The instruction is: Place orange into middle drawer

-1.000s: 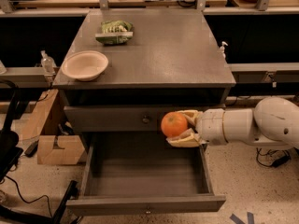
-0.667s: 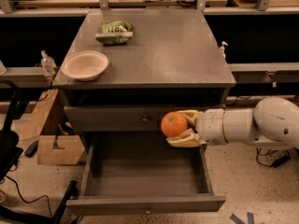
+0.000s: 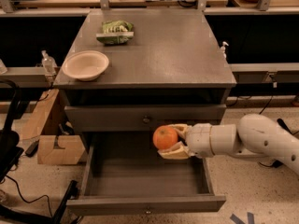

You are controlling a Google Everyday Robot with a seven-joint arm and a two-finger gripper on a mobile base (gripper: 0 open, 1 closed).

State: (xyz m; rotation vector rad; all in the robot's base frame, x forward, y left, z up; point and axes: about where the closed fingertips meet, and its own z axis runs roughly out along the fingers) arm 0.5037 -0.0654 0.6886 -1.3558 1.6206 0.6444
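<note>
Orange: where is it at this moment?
The orange is held in the gripper, which reaches in from the right, near the middle of the camera view, over the open middle drawer and just below the closed upper drawer front.

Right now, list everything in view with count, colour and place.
cabinet: one, dark grey, centre.
bowl: one, beige, cabinet top, front left.
snack bag: one, green, cabinet top, back.
closed drawer: one, grey, just under the top.
open drawer: one, grey, pulled out below.
orange: one, orange, held above the open drawer.
cardboard box: one, brown, floor at left.
arm: one, white, reaching from the right.
gripper: one, tan fingers shut on the orange.
</note>
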